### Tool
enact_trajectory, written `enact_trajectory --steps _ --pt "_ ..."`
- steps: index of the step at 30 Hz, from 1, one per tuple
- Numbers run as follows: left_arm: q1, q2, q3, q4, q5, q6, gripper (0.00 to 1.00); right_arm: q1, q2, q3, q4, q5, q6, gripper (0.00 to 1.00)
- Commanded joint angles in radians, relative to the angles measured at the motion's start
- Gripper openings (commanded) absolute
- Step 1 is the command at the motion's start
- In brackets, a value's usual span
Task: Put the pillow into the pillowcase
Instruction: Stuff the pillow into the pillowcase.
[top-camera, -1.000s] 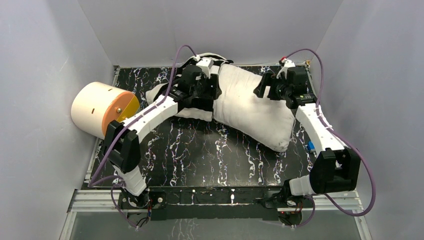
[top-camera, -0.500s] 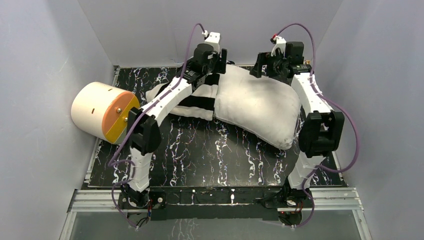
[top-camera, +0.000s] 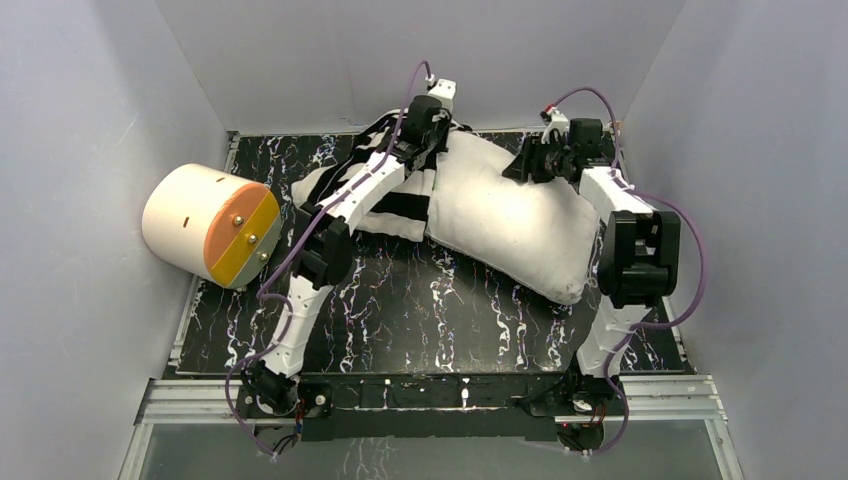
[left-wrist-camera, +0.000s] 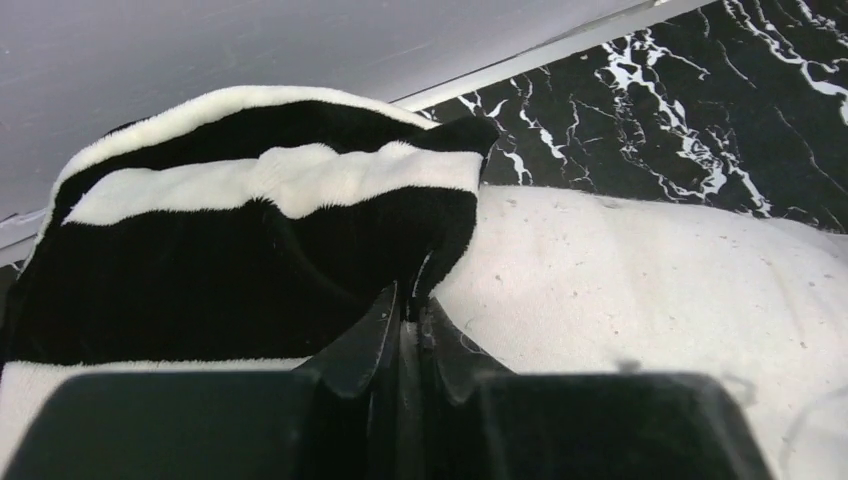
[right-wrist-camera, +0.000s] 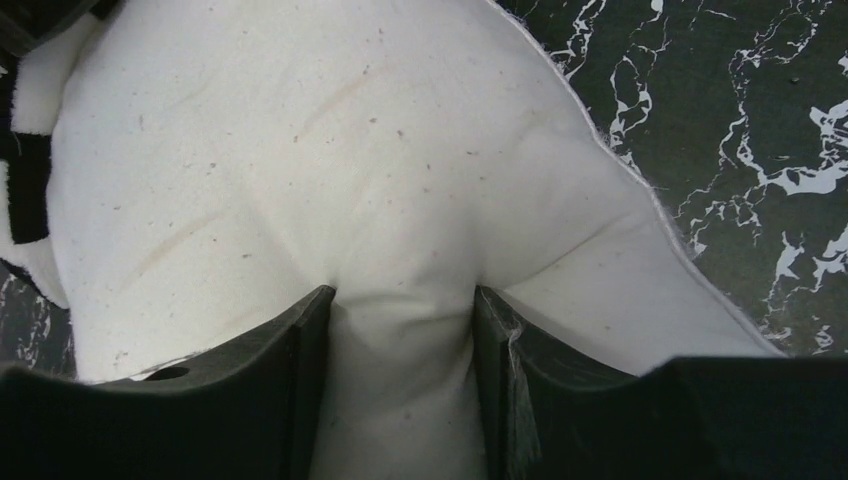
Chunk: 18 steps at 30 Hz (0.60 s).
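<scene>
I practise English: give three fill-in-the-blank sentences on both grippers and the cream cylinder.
The left gripper is shut on the black-and-white ____ fabric pillowcase.
The right gripper pinches the plump ____ fabric pillow.
The orange-faced cream cylinder lies at the ____ edge of the black marbled table.
Missing: striped; white; left.

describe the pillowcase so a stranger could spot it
On the black marbled table, look along the far edge, left of the plump white pillow. The pillowcase is the soft fabric there, alone in having broad black-and-white stripes.
</scene>
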Motion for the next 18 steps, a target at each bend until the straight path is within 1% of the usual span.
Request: enact_trajectory --steps 1,3,6,10,12,14,15,18 --pt "-0.004 -0.100 -0.014 0.042 0.119 0.009 0.01 0.034 -0.096 -0.165 0.085 -0.084 0.145 0.57" --pt "-0.016 -0.163 -0.082 0.104 0.197 -0.026 0.00 0.055 -0.135 -0.225 0.152 -0.083 0.193 0.57" --pt "-0.058 -0.254 -0.180 0.228 0.338 -0.095 0.00 0.106 -0.191 -0.296 0.252 -0.006 0.280 0.58" --pt "-0.130 -0.336 -0.290 0.306 0.478 -0.187 0.01 0.154 -0.244 -0.388 0.394 0.057 0.414 0.59" --pt "-0.161 -0.400 -0.490 0.417 0.517 -0.246 0.01 0.168 -0.254 -0.422 0.436 0.094 0.447 0.59" --pt "-0.164 -0.455 -0.673 0.569 0.532 -0.322 0.02 0.169 -0.257 -0.454 0.468 0.117 0.470 0.59" --pt "-0.161 -0.470 -0.721 0.586 0.500 -0.345 0.02 0.170 -0.260 -0.467 0.480 0.130 0.474 0.59" --pt "-0.138 -0.489 -0.748 0.492 0.472 -0.342 0.02 0.169 -0.269 -0.482 0.474 0.147 0.454 0.59"
